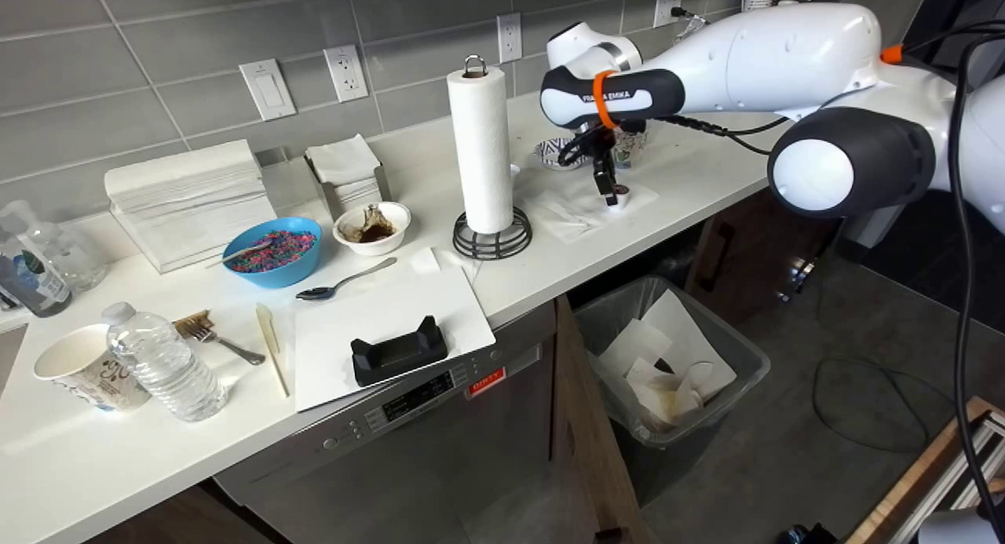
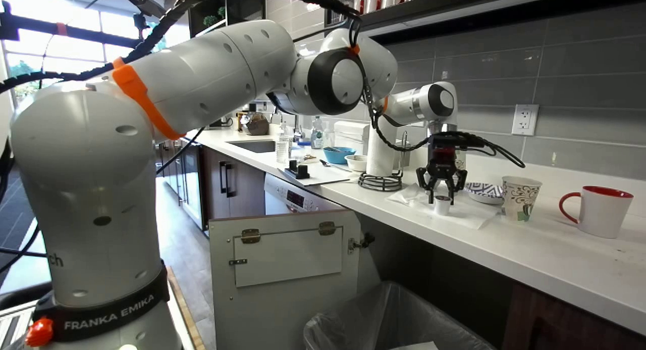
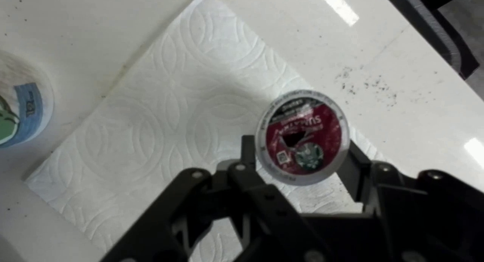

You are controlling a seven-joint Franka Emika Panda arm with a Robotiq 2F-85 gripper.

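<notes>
Along a white countertop (image 2: 565, 254) backed by grey tile (image 2: 484, 97), pinching a Starbucks Sumatra coffee pod (image 3: 302, 138) with the gripper (image 2: 441, 200), upright, probably to avoid spilling; on or just above a paper-towel sheet (image 3: 159, 103), likely laid against drips, with a swirl-patterned paper cup (image 2: 521, 198) near that sheet.

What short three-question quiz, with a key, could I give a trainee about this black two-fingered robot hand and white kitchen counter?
1. Multiple choice: what is between the fingers of the black robot hand?
a) a round blue plastic bowl
b) a round, red-lidded white coffee pod
c) a long metal spoon
2. True or false: the pod sits inside a patterned paper cup.
3. Fill in: the red rectangular sticker on the silver-grey dishwasher reads ____.

Key
1. b
2. False; it is over a white embossed paper towel.
3. DIRTY
</notes>
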